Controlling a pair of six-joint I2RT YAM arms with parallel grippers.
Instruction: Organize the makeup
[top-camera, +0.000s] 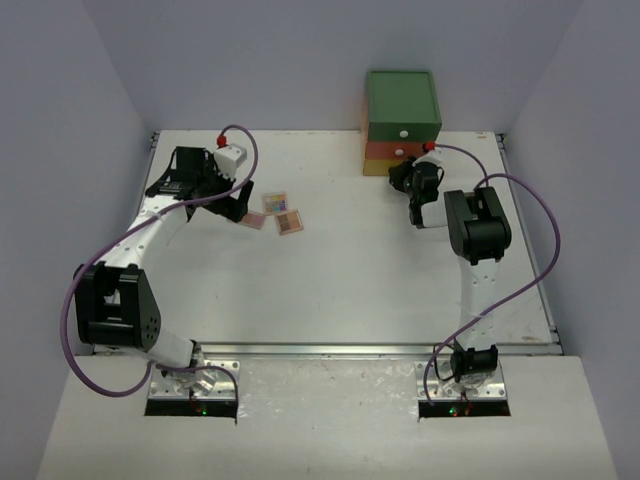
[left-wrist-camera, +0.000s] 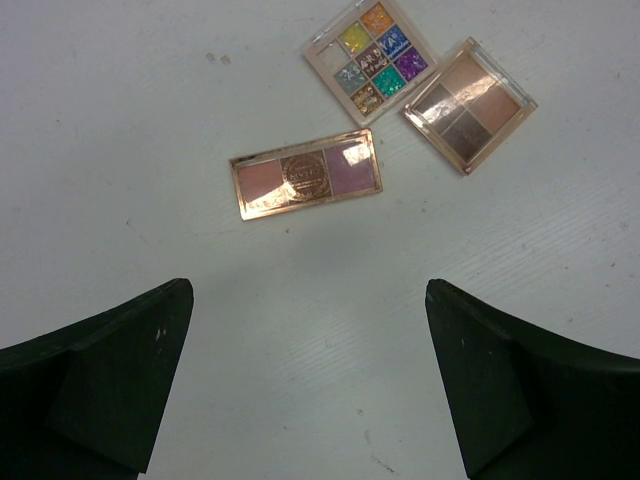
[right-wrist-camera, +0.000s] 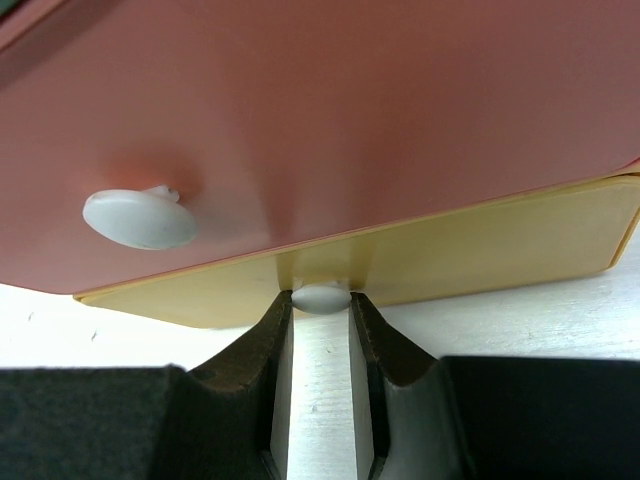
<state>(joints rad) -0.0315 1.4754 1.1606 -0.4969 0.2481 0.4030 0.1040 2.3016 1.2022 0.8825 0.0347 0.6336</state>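
Makeup palettes (left-wrist-camera: 306, 178), all three, lie loose on the table (top-camera: 350, 290) just ahead of your left gripper (left-wrist-camera: 308, 300), jaws wide apart. Your right gripper (right-wrist-camera: 320, 315) pinches the yellow drawer's knob (right-wrist-camera: 320, 298). Nothing appears stowed yet; everything remains.

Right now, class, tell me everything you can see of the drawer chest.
The chest is a small, plastic-looking box with a green top, an orange drawer and a yellow drawer at the bottom, each front with a white knob. It stands upright at the table's far edge, right of centre, fronts facing the arms. The right tool grips the yellow drawer's knob.
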